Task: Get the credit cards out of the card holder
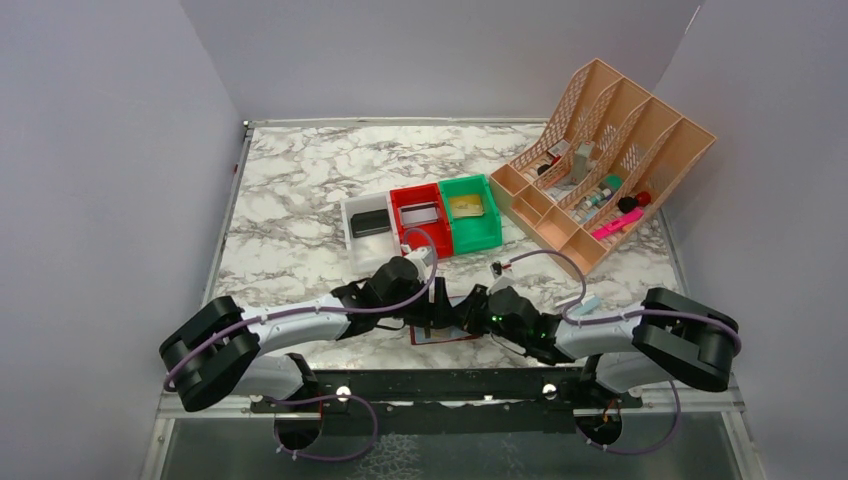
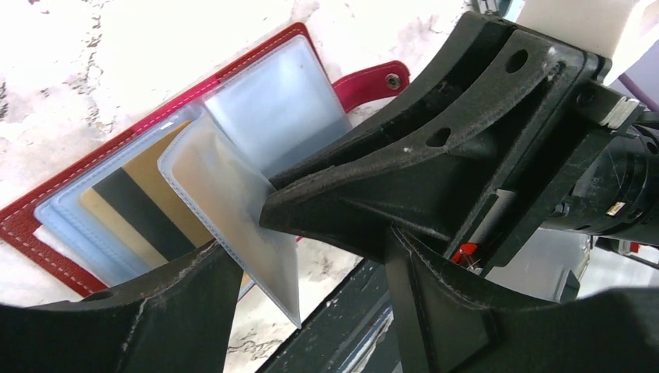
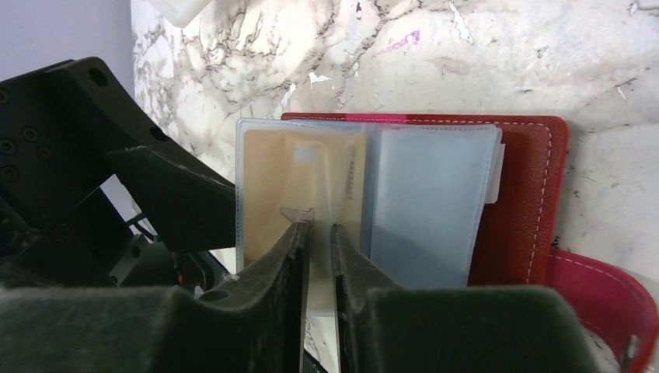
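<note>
**A:** Layout?

**B:** Marble table [image 1: 300, 180]. A desk rack [image 1: 610, 150] sits far ahead of the grippers, toward the right arm's side. Three bins stand in a row just ahead of them: white bin [image 1: 352, 212], red bin [image 1: 398, 194], green bin [image 1: 490, 215]. Each has one card lying in it: black card [image 1: 370, 224], grey card [image 1: 421, 213], gold card [image 1: 464, 206]. I read that as sorting, one bin per card.

**A:** Card holder?

**B:** The card holder [image 1: 440, 338] lies open and flat, directly under both grippers. It's probably near the bases so both arms can reach it.

**A:** Right gripper?

**B:** The right gripper [image 3: 317, 229] has its fingers nearly pressed together, with a clear sleeve [image 2: 225, 194] between them. The sleeve is lifted off the stack and tilted. A slim gap shows between the fingers, so I can't tell if it's actually clamped. The intent looks like peeling that sleeve aside to expose the pocket below.

**A:** Left?

**B:** The left gripper [image 2: 311, 256] is spread and holds nothing. It hovers over the holder's near edge, with the sleeve's lower corner between its fingers.

**A:** Cards left inside?

**B:** I see two, a tan card inside the lifted sleeve and a striped gold card [image 3: 295, 171] in the pocket just ahead of the right fingertips. The neighbouring pocket looks empty. The task is likely near its end, and the left gripper needs to pinch that card's edge. The risk is the holder dragging along with it.
</note>
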Motion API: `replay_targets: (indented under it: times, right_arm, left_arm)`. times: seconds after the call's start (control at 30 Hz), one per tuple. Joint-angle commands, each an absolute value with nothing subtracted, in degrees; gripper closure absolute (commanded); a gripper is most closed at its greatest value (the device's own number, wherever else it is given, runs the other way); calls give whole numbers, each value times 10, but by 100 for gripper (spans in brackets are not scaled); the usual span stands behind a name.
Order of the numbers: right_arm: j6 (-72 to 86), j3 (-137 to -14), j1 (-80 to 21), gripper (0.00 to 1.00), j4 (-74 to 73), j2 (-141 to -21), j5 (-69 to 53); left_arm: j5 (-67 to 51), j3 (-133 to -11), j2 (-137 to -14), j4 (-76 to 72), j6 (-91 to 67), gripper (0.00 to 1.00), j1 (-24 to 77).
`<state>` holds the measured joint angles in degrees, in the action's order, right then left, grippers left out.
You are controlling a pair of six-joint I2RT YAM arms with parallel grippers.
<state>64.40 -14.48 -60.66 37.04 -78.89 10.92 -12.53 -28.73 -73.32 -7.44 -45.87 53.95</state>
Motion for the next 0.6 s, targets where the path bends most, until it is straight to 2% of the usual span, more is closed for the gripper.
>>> replay_targets:
  times: [0.0, 0.17, 0.5, 0.57]
  right_arm:
    - [651, -143, -604, 73, 317, -748, 127]
    - [684, -156, -605, 62, 167, -685, 196]
    - [762, -144, -605, 61, -64, -510, 306]
    - [755, -139, -605, 61, -81, -471, 313]
  left_arm:
    - [-135, -307, -735, -104, -461, 33, 546]
    - [-133, -320, -746, -105, -457, 33, 549]
    - [-161, -360, -803, -148, -452, 33, 575]
    - [-146, -371, -809, -121, -440, 37, 580]
